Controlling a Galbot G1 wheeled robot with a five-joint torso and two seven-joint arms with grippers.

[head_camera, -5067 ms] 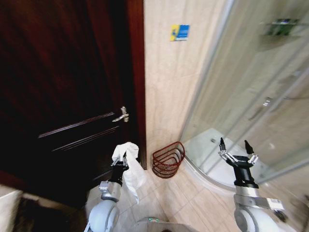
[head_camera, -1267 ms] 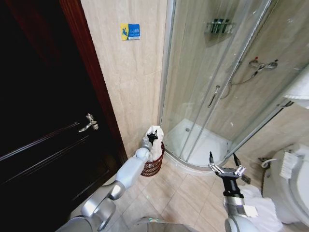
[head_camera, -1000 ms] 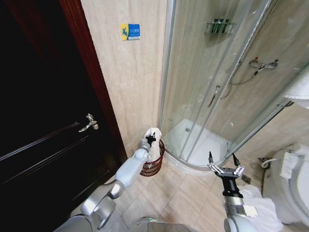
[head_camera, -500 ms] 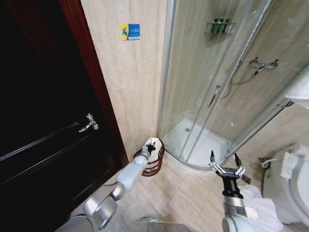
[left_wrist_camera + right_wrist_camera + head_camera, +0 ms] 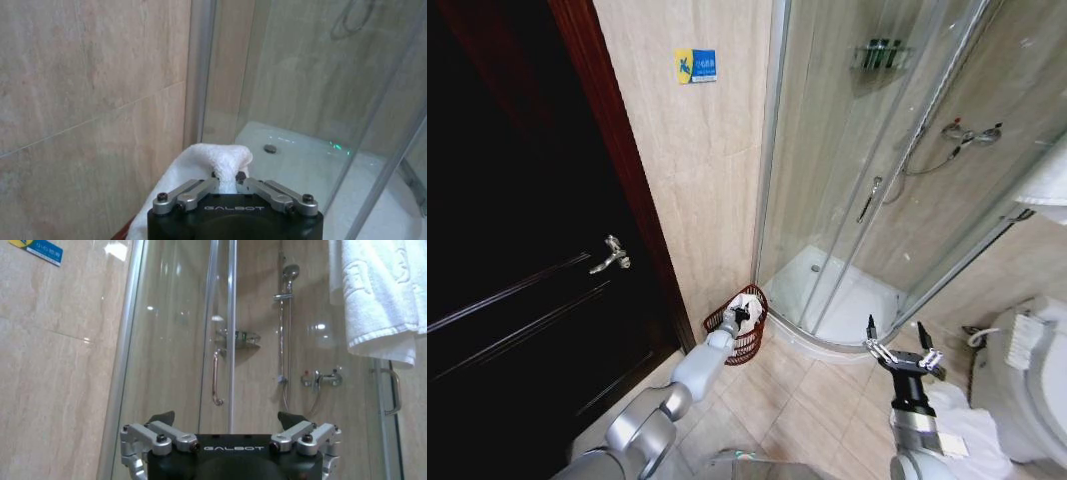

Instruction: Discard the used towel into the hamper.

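Towel (image 5: 749, 301) is down inside the hamper (image 5: 727, 322), white folds showing above the rim on the shower side. Your left gripper (image 5: 741, 317) is reached out low over the hamper opening, jaws clamped on a bunched ridge of the towel. In the left wrist view you see the cloth (image 5: 212, 159) pinched between the two fingers (image 5: 189, 193) and bulging out just ahead of the jaws, with more of it draped back under the gripper (image 5: 227, 181) body. Beyond the jaws: beige wall tile to one side, the shower glass frame (image 5: 202, 70) dead ahead, white shower tray behind the glass.

Hamper sits on the floor tile in the corner, between the dark door frame (image 5: 617, 160) and the curved shower enclosure (image 5: 877, 170), just beside the tray edge. Dark red wire, round, upright.

Your right gripper (image 5: 905, 354) is parked well apart from the hamper, held up over the floor near the toilet (image 5: 1027, 370), jaws spread wide, nothing between them. Right wrist view confirms: both fingers (image 5: 160, 419) splayed, shower door handle (image 5: 215, 377) and shower head rail (image 5: 285, 325) straight ahead of the jaws through the glass, a white hanging towel (image 5: 380, 295) off to the side, above jaw level.

Door lever (image 5: 610, 254) is on the closed dark door, far from either set of jaws.
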